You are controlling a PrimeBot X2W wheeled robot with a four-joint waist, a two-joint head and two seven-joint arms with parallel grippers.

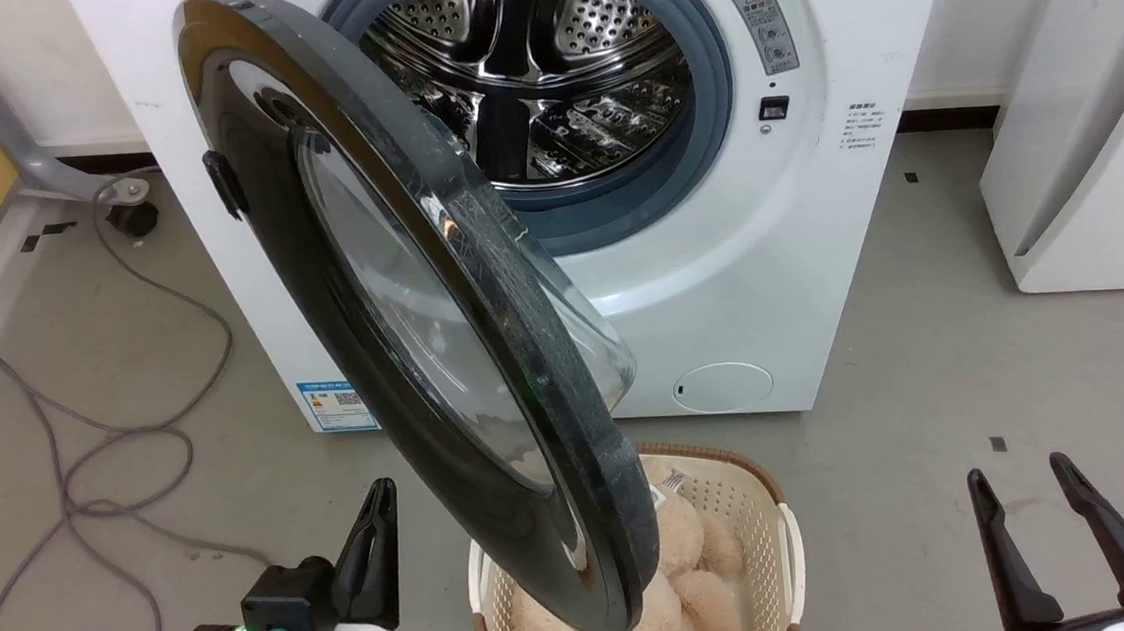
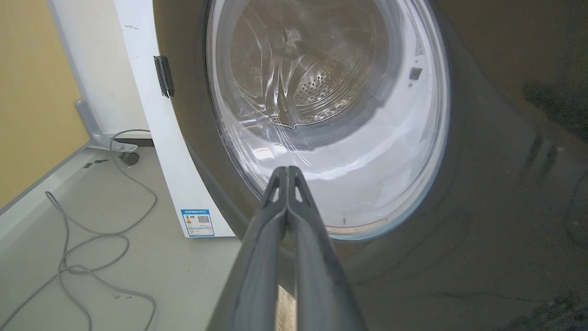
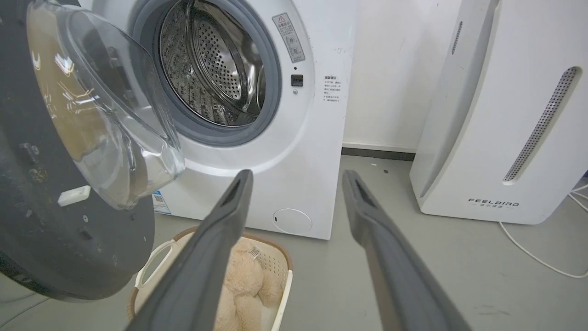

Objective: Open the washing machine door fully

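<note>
Head: door (image 1: pixel 401 308) stands about half open, hinged at machine's (image 1: pixel 719 273) left, lower edge over basket (image 1: pixel 784 529). Left gripper (image 1: pixel 381 495) just left of it, fingers closed, empty. Right gripper (image 1: pixel 1018 470) well right, fingers apart, empty.
Left wrist: tips point at door glass; contact unclear.
Right wrist: drum (image 3: pixel 216 69) exposed.

Right hand (image 3: pixel 297 174) spread wide; washing machine door (image 3: pixel 69 248) ajar at left, basket (image 3: pixel 281 294) beneath.
</note>
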